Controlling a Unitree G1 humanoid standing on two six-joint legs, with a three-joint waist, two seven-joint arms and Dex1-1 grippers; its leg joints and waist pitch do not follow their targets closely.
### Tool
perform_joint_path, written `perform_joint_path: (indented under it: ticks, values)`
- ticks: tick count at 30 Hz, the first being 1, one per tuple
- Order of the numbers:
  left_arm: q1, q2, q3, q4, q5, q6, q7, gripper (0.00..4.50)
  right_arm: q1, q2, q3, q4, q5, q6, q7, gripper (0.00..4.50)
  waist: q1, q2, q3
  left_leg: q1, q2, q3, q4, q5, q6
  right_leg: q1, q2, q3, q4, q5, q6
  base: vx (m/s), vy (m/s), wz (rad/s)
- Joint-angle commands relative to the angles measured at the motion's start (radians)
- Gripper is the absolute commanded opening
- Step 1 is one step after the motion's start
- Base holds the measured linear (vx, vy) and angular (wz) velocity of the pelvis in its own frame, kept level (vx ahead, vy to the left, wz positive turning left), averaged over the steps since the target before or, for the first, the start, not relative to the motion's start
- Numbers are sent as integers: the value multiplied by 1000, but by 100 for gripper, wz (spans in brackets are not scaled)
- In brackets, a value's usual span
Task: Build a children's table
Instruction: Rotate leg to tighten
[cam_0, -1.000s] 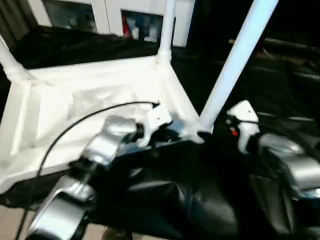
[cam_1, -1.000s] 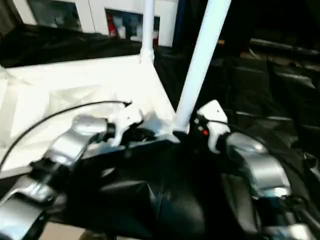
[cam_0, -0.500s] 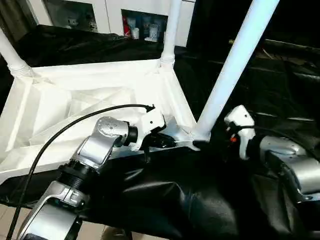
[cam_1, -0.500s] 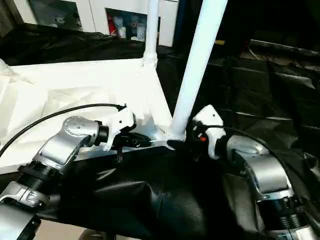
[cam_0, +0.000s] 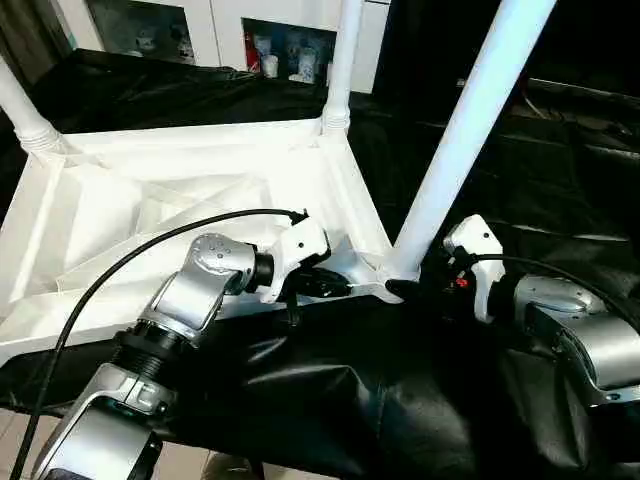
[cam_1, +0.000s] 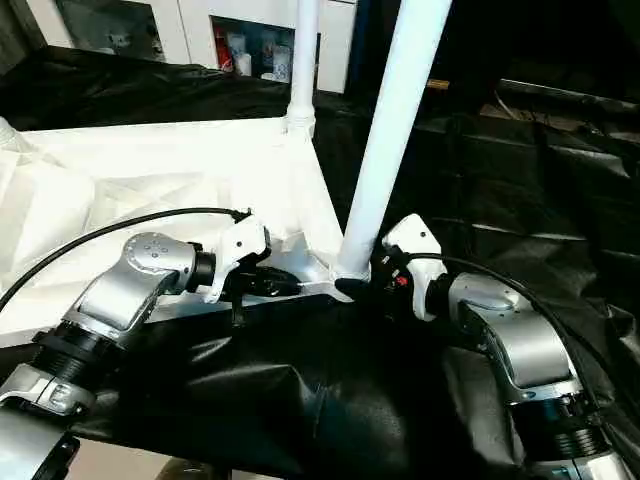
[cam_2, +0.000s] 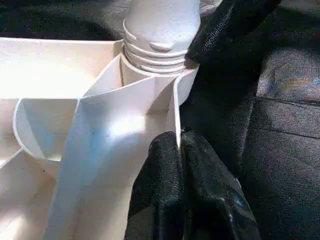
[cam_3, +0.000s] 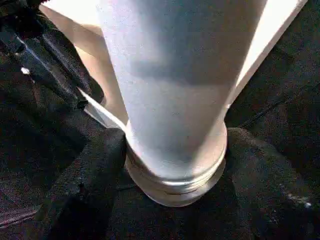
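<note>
Since the earlier frames the right gripper (cam_0: 418, 287) has drawn in against the foot of the near leg (cam_0: 470, 125), and its fingers have narrowed around it; the left arm and the tabletop (cam_0: 190, 205) lie as they did.

From the head camera, the tabletop rests upside down on the black sheet (cam_0: 400, 400), ribs upward. The near leg stands in the corner socket closest to the robot. A second leg (cam_0: 343, 55) rises from the far corner beyond it, and a third (cam_0: 20, 110) stands at the corner far to the near leg's left. The left gripper (cam_0: 335, 285) lies just beside the near leg's socket, pinching the tabletop's edge wall, seemingly to steady the top while the leg is worked. A white cabinet (cam_0: 230, 30) with glass-fronted shelves of small items stands behind the tabletop.

In the left wrist view, the black fingers (cam_2: 165, 200) are closed almost completely, with the thin rim wall (cam_2: 175, 120) nipped between them. Just past them the socket (cam_2: 150, 75) holds the leg's ridged end (cam_2: 160, 47), seated in the round cup; the ribbed pockets (cam_2: 45, 125) beside it are empty.

In the right wrist view, one finger (cam_3: 85, 195) sits on either side of the leg's base (cam_3: 175, 165), partly open and close around the tube. Whether the pads press it I cannot tell. The hold low on the leg looks meant for pushing or twisting it home.
</note>
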Motion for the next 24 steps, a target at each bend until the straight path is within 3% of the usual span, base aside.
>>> perform_joint_path:
  ticks: [1,8,11,13,14,15,16,18,20,24]
  values:
    - [-1,-5,-2,-35,-28,-2,-11,0,-4,5,0,-3,17,-2,14,292,1,-13,-75,43,23,-11,-53,-171,80,43,3,8,-41,-126,-235,0,0,0]
    - [-6,-20,-1,-19,-20,12,15,0,10,46,-4,7,4,-5,-44,276,1,-11,-75,43,23,-9,-52,-165,84,41,3,8,-40,-114,-241,0,0,0]
    - [-29,-55,5,30,6,28,91,0,3,99,-18,46,-24,-3,-141,276,-4,-12,-74,42,21,-10,-55,-196,61,38,4,7,-47,-173,-229,0,0,0]
    - [-86,-127,33,142,50,43,274,0,-21,200,-57,116,-43,8,-297,276,-6,-12,-74,44,20,-11,-56,-216,47,34,4,7,-51,-202,-220,0,0,0]
    - [-114,-159,49,192,62,51,356,0,-36,248,-78,150,-48,9,-369,276,-9,-12,-74,43,19,-15,-60,-252,17,34,1,6,-55,-257,-204,0,0,0]
    - [-119,-166,53,202,64,52,373,0,-40,258,-83,157,-49,9,-384,276,-11,-14,-74,43,18,-14,-60,-256,11,33,1,7,-57,-263,-199,0,0,0]
    - [-151,-205,69,257,71,60,458,0,-67,323,-114,209,-54,3,-484,276,-11,-7,-73,46,17,-15,-61,-278,3,27,0,8,-61,-282,-192,0,0,0]
    - [-181,-246,80,306,76,62,535,0,-105,395,-149,276,-56,-13,-597,276,-14,-10,-74,44,15,-19,-65,-299,-12,27,0,6,-66,-308,-174,0,0,0]
    - [-204,-282,82,339,82,63,588,0,-147,460,-180,332,-48,-30,-686,276,-15,-6,-74,45,15,-20,-65,-302,-16,27,3,5,-65,-288,-169,0,0,0]
    - [-223,-306,78,368,90,42,590,0,-180,503,-163,341,-66,-75,-678,276,-9,-7,-76,41,14,-19,-65,-276,7,34,5,3,-62,-224,-151,0,0,0]
